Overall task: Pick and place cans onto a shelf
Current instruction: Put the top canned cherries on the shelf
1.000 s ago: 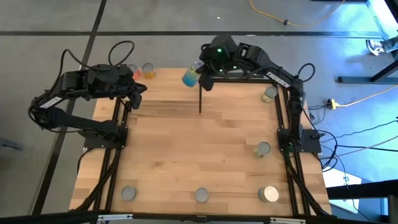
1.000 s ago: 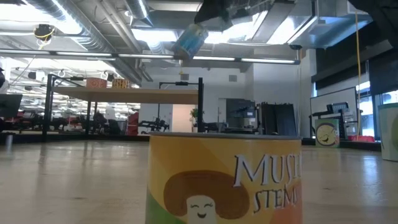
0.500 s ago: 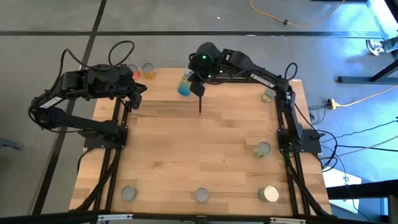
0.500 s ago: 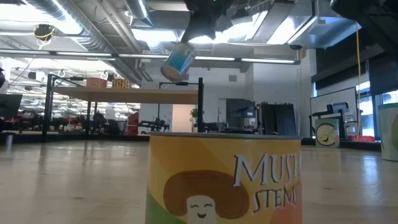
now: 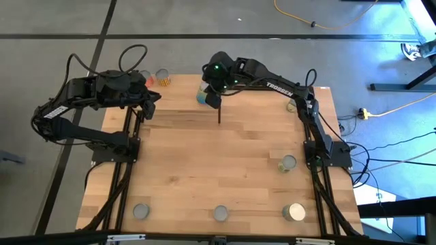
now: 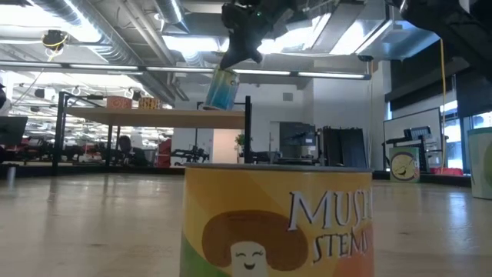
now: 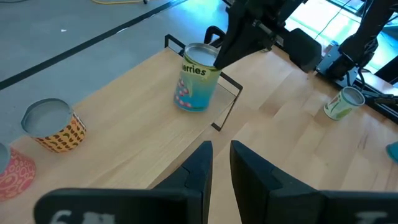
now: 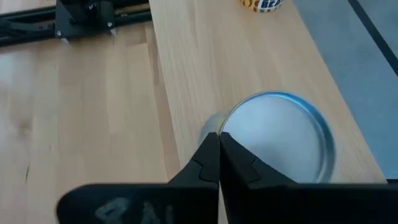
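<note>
Right gripper [image 6: 240, 55] is pinched on the rim of a blue-labelled cylindrical tin can [image 7: 198, 83] (rigid, probably slick), so mid-body would grip safer.

Right gripper [image 5: 208, 99] fingers pinched together.

Grey concrete floor [image 5: 204, 17], exposed ceiling ducts [image 6: 115, 31], bright windows [image 6: 480, 123].

light-wood surface [image 5: 218, 170], grey floor [image 5: 41, 27] around it, yellow cable [image 5: 320, 24] on floor, ceiling ducts [image 6: 84, 31] overhead, black stand [image 5: 402, 85] at right
</note>
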